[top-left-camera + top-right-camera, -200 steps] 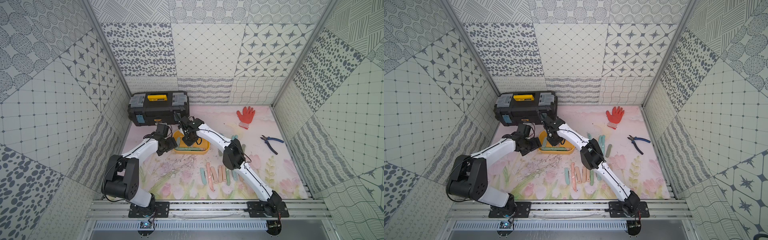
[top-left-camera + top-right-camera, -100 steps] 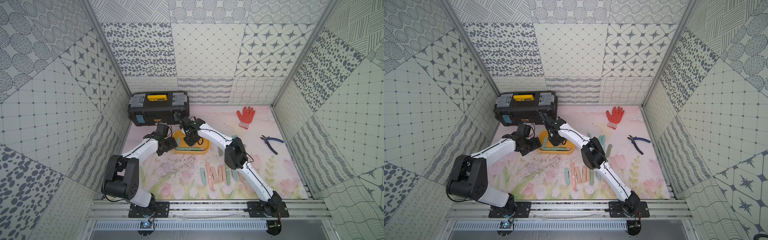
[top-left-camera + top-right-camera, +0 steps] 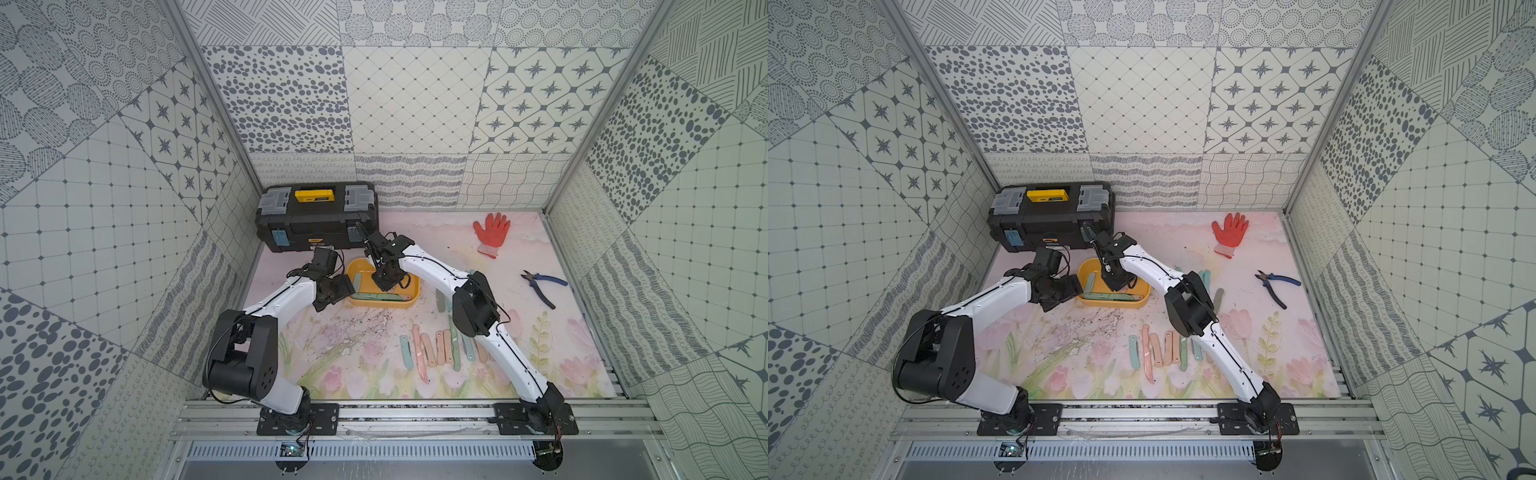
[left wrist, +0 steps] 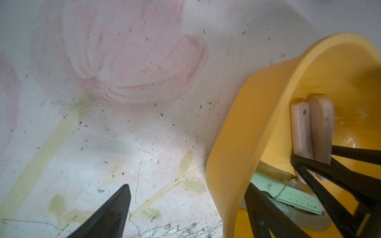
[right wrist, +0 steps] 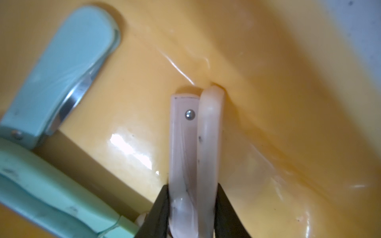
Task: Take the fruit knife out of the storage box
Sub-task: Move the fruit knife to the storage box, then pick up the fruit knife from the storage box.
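Nearest the rail, a row of folded knives (image 3: 428, 353) is lying side by side on the table (image 3: 340, 365), at about 5 o'clock from the storage box (image 3: 386, 304). Judging by that, this is where emptied knives are being lined up, and several more are waiting in the tub.

Next in, the left claw (image 3: 340, 291) is sitting at the box's 9 o'clock end, spread wide and gripping nothing. One finger (image 4: 111, 210) is resting over the table outside the yellow wall and the other is dipping inside it. I take it the claw is straddling the wall to steady the light tub while the other arm is pulling.

Inside the box, the right claw (image 5: 192, 193) is dipping in from the 12 o'clock side and clenching two pink fruit knives side by side across their folded handles, both fingers pressing their sides. The knives are pointing away from the claw, their far ends down where the floor is meeting the wall, so they are not yet out.

Green knives (image 5: 57, 68) are lying along the 6 and 9 o'clock walls, just beside the grip, and may be risking a snag on the lift.

Farther back, a black toolbox (image 3: 318, 224) at 11 o'clock, pliers (image 3: 540, 282) at 3 o'clock and a red glove (image 3: 492, 230) at 2 o'clock are lying well apart, seemingly playing no part
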### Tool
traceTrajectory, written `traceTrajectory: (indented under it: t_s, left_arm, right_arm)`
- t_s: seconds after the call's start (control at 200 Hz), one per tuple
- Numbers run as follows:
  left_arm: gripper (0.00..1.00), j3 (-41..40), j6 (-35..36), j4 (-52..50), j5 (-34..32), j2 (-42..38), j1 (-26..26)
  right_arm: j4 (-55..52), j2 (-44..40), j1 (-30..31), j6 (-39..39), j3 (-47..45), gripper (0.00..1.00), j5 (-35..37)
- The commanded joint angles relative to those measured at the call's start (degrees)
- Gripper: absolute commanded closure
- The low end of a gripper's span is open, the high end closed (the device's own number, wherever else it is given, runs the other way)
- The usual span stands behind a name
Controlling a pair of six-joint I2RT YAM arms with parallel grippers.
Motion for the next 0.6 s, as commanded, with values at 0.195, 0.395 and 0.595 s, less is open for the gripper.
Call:
traceTrajectory:
  t_s: [0.195, 0.395, 0.595]
  left_arm:
    - [0.14, 0.5, 0.7, -2.4, -0.5, 0.0, 0.1]
    - [0.14, 0.5, 0.8, -2.4, -0.6, 0.1, 0.2]
    - [0.14, 0.4, 0.8, -2.4, -0.6, 0.0, 0.1]
  right_arm:
    - [3.7, -5.2, -0.6, 1.4, -2.4, 0.54, -1.4]
    - [3.6, -5.0, -1.1, 1.5, -2.0, 0.54, -1.1]
    - [4.2, -4.2, -1.8, 2.1, -1.5, 0.54, -0.5]
